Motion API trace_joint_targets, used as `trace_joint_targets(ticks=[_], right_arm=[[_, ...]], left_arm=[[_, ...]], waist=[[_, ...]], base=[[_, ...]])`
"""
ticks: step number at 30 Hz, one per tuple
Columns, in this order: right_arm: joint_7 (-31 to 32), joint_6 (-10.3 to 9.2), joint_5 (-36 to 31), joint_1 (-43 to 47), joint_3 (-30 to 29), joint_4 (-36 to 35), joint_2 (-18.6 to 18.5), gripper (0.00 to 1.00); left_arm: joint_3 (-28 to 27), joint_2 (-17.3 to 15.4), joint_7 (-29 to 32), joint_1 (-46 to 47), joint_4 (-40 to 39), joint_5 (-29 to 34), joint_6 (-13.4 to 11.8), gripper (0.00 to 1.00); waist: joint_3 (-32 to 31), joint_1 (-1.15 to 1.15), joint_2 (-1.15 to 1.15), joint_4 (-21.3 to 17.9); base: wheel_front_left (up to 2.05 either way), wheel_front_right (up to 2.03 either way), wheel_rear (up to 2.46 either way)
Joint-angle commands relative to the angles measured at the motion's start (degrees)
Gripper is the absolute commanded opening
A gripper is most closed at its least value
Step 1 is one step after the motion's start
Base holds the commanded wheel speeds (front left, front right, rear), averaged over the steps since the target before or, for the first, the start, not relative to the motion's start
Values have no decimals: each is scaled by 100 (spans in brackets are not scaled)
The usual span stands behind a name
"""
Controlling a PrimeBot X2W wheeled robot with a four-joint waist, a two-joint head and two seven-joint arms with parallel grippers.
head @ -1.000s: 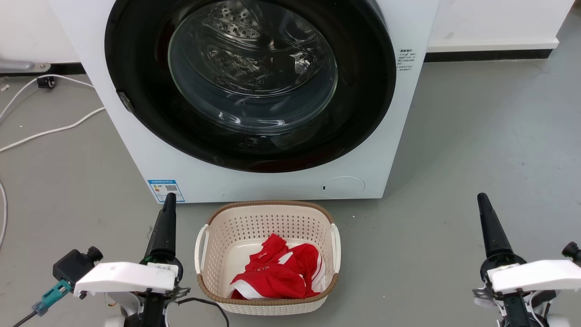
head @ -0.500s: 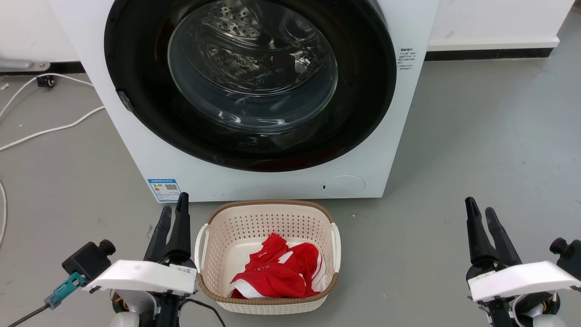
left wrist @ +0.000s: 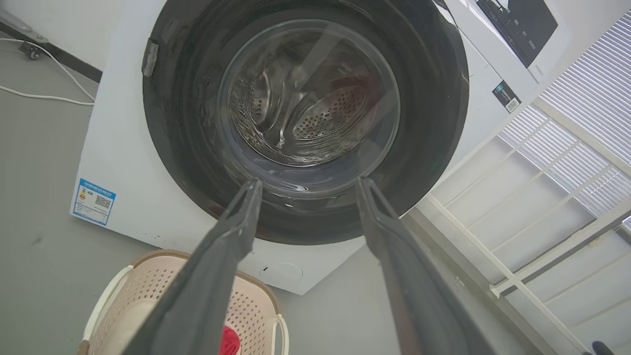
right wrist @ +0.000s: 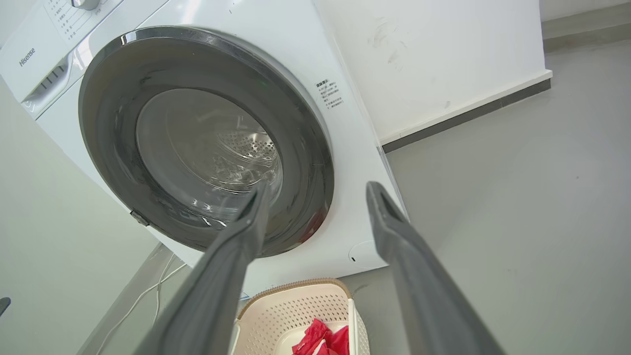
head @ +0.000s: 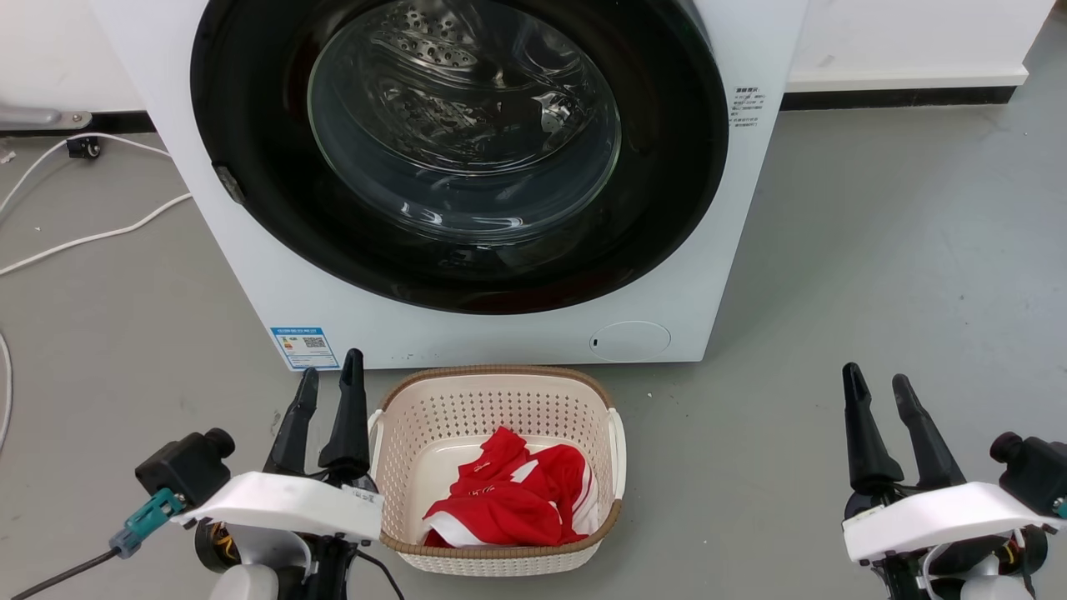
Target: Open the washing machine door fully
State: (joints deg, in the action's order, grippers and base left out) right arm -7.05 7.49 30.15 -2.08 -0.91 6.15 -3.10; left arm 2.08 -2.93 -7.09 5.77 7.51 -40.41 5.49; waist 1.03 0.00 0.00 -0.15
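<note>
Fingers (head: 352,408) spread on the left gripper (head: 332,367) and on the right gripper (head: 875,377), both holding nothing.

The washing machine door (head: 463,150) lies flat against the front of the washing machine (head: 275,283), ahead of both sets of fingertips and well apart from them. A cream basket (head: 492,377) with a red garment (head: 508,500) inside sits on the floor between the two grippers, its rim just beside the left fingers. A white cable (head: 92,239) runs out beyond the left fingers' outer side.
</note>
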Motion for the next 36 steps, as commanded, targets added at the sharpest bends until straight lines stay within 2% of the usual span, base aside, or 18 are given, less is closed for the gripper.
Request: trace_joint_targets(ticks=[1,18,36], right_arm=[[-45,0,-158,-12,16,-82,6,100],[-207,0,-1231,46,91,-50,14,100],[-307,-1,-2255,89,126,-131,22,100]], left_arm=[[31,-11,-47,101,-79,159,-21,100],[182,-6,-296,45,-41,1495,-164,100],[302,0,-527,-20,-57,2598,-284,100]], waist=[[-5,0,0,1],[15,0,0,37],[45,0,0,89]], base=[[0,0,0],[0,0,0],[0,0,0]])
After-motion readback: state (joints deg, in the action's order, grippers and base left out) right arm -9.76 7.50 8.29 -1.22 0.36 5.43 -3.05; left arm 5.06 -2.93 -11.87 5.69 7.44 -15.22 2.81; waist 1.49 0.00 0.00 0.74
